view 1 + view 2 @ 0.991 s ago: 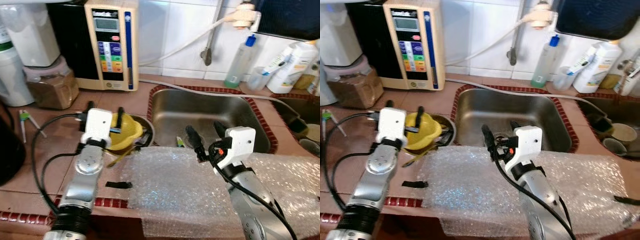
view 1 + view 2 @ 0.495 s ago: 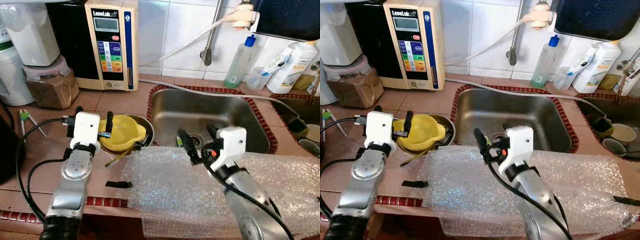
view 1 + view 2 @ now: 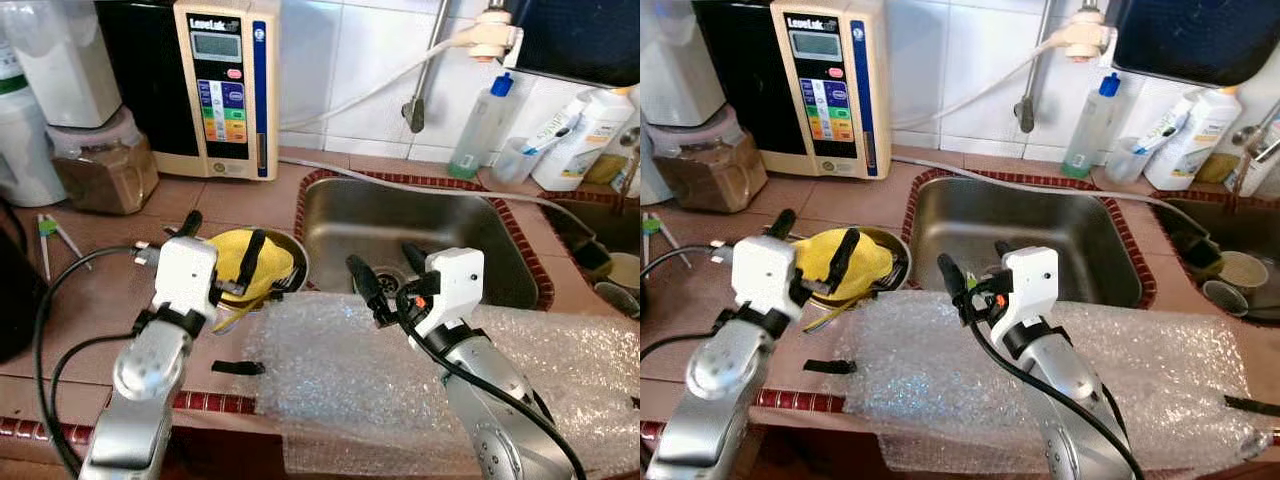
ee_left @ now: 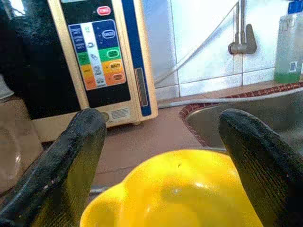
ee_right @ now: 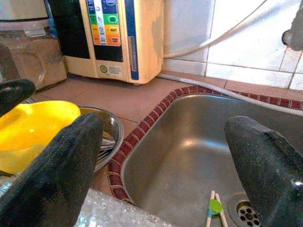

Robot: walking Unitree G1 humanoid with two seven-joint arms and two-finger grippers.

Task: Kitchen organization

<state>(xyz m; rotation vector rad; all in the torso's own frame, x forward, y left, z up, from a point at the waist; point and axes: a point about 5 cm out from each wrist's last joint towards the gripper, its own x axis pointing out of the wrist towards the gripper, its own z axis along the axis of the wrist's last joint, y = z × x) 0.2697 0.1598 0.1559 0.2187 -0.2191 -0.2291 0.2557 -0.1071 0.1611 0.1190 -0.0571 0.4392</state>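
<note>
**Hazards at the approach to the yellow bowl**

The left gripper [image 3: 220, 240] hovers over the yellow plastic bowl with a pouring lip [image 3: 238, 262], its two black fingers spread apart and straddling the bowl without a confirmed grip. The bowl rests inside a shallow stainless-steel dish [image 3: 890, 262] on the terracotta tiled counter [image 3: 90, 290], at roughly 9 o'clock from the stainless-steel sink basin [image 3: 420, 225].

The right gripper [image 3: 975, 268] is also spread and empty, poised over the sink's near rim, above the sheet of clear bubble wrap [image 3: 940, 380] draped over the counter edge.

Likely faults:

- The bowl wall is smooth and curved. A closure on the rim off-centre probably tips the bowl or lets it slide out.
- Utensils appear to lie under the bowl in the dish. A lift may drag them out and onto the counter.
- The bubble wrap offers a slippery, loose surface. Contact by either arm may pull it off the edge.
- The black cable [image 3: 60, 300] loops beside the left arm and may snag.
</note>
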